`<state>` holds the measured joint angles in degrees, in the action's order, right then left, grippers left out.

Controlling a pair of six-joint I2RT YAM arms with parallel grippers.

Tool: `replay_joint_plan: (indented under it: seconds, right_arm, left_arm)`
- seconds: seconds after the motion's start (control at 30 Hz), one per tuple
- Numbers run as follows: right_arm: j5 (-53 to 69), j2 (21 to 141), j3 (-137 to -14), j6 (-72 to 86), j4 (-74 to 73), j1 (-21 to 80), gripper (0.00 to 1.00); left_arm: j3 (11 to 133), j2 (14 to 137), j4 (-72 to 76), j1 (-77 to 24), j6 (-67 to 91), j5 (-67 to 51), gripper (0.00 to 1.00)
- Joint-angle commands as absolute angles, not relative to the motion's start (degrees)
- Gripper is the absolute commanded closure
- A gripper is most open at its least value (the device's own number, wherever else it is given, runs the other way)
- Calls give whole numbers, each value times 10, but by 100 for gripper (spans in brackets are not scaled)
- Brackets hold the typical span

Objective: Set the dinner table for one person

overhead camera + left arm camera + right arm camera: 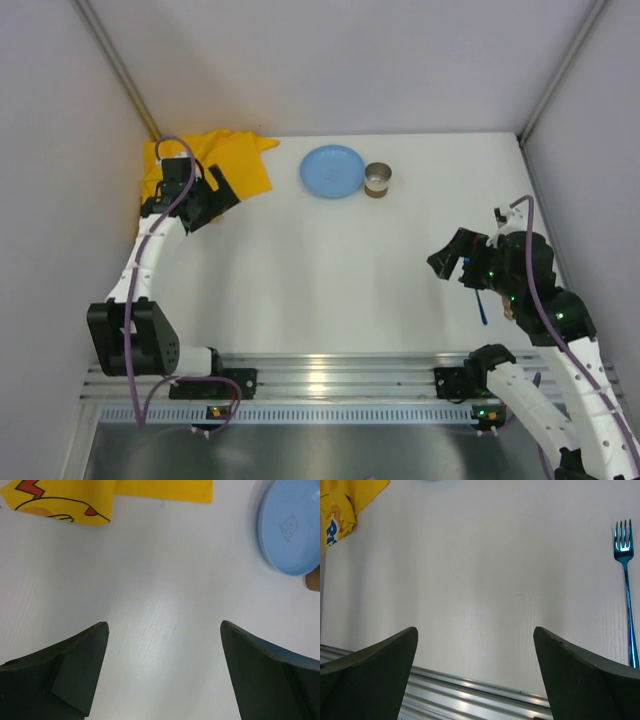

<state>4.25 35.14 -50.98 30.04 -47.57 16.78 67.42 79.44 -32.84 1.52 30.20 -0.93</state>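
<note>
Left gripper (164, 625) wide apart, empty, above the table (330, 270) far left, just beside the cloth (240, 160) edge. Plate (332, 171) and cup (378, 180) side by side near the far edge. Right gripper (475, 630) likewise apart, over the table's right side, fork (626, 605) alongside. Broad open stretch mid-table.

The large white rectangular tabletop (330, 270) is seen as matt with a faint fine grain, and its ribbed aluminium rail (340, 372) as brightly reflective. The yellow cartoon-printed cloth mat (240, 158) is shown soft and creased. A smooth, softly sheened plastic look is given by the round pale blue plate (332, 171). The slim blue fork (626, 595) is glossy metal, and the small round tin (378, 180) is shiny inside.
</note>
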Motion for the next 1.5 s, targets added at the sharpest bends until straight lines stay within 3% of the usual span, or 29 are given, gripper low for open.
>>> replay_joint_plan:
  seconds: [0.0, 0.07, 0.3, 0.57, 0.7, 0.87, 0.93, 1.07, 1.1, 1.2, 1.23, 1.47]
  right_arm:
    - [54, 330, -517, 296, -511, 171, 0]
    - [56, 326, -514, 294, -520, 171, 0]
    - [20, 337, -521, 287, -556, 171, 0]
    - [-25, 390, -524, 301, -563, 172, 0]
    - [-30, 423, -514, 319, -552, 171, 0]
    - [-27, 461, -498, 347, -519, 171, 0]
    - [-27, 472, -497, 352, -510, 171, 0]
    - [-30, 506, -503, 363, -499, 171, 0]
    - [-29, 511, -504, 365, -497, 171, 0]
    - [-26, 527, -508, 368, -491, 171, 0]
    - [-23, 531, -508, 368, -490, 172, 0]
    - [-3, 548, -509, 364, -480, 171, 0]
  left_arm:
    - [711, 806, -302, 20, 297, -108, 1]
    - [726, 855, -282, 12, 286, -149, 2]
    - [948, 1062, -361, -102, 229, 72, 1]
    - [1228, 1323, -460, -137, 214, 174, 3]
    - [1303, 1392, -475, -127, 213, 194, 5]
    - [1303, 1425, -454, -89, 222, 165, 8]
    - [1304, 1436, -460, -72, 222, 154, 13]
    - [1275, 1448, -457, -50, 216, 127, 36]
    - [1265, 1447, -454, -45, 214, 109, 53]
    - [1236, 1442, -441, -29, 208, 92, 80]
    - [1233, 1441, -441, -23, 205, 84, 100]
    - [1165, 1355, -446, -18, 197, 80, 100]
